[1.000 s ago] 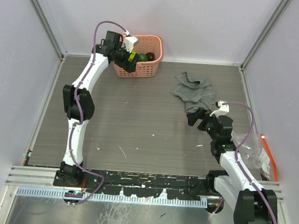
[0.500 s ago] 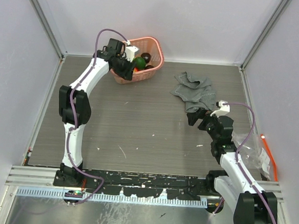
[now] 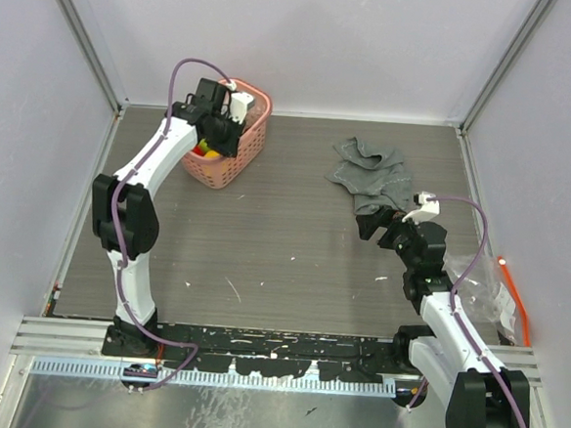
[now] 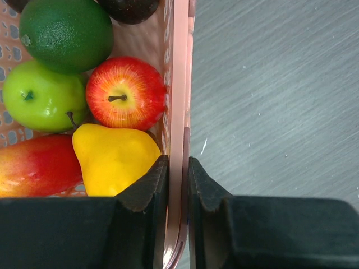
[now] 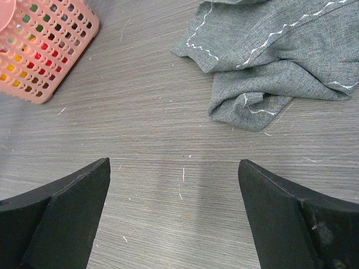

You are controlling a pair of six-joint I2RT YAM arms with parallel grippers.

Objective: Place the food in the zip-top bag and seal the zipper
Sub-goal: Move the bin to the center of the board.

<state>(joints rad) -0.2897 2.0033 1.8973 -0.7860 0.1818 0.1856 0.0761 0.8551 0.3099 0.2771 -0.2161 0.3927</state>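
The food lies in a pink lattice basket [image 3: 228, 167] at the back left: a red apple [image 4: 126, 92], a yellow pear [image 4: 115, 159], a green apple [image 4: 42, 98], a lime [image 4: 66, 33], a red-yellow mango [image 4: 33, 165] and a dark fruit [image 4: 132, 8]. My left gripper [image 3: 235, 122] is shut on the basket's rim [image 4: 179, 84], one finger inside against the pear, one outside. The zip-top bag [image 3: 490, 297] lies at the near right edge, its red-orange zipper [image 3: 520, 301] along the right side. My right gripper [image 3: 378, 225] is open and empty above bare table [image 5: 174, 168].
A crumpled grey cloth [image 3: 371, 176] lies at the back right, just beyond the right gripper; it also shows in the right wrist view [image 5: 280, 56]. The basket's corner shows in the right wrist view [image 5: 45, 50]. Walls enclose the table on three sides.
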